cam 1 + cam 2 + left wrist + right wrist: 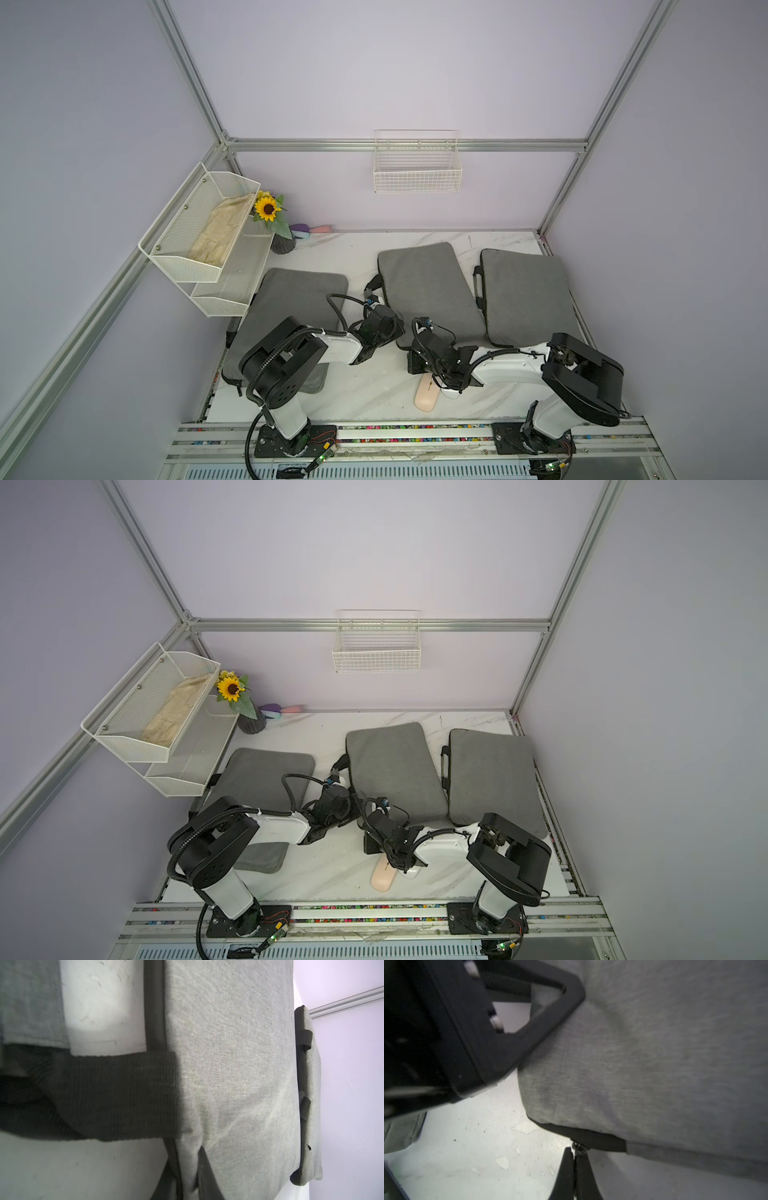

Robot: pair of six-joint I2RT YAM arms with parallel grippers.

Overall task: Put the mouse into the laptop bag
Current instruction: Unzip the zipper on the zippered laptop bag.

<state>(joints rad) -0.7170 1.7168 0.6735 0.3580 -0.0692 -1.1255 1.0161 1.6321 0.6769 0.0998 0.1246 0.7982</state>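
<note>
Left gripper [189, 1169] pinches the edge of the middle grey fabric laptop bag [428, 286], right gripper [574, 1161] clenches its small dark zip pull [578, 1147]: either hold may slip, and the right arm [507, 368] could sweep the pale pink oval mouse [424, 397] lying beside it on the marble worktop [365, 395].
</note>
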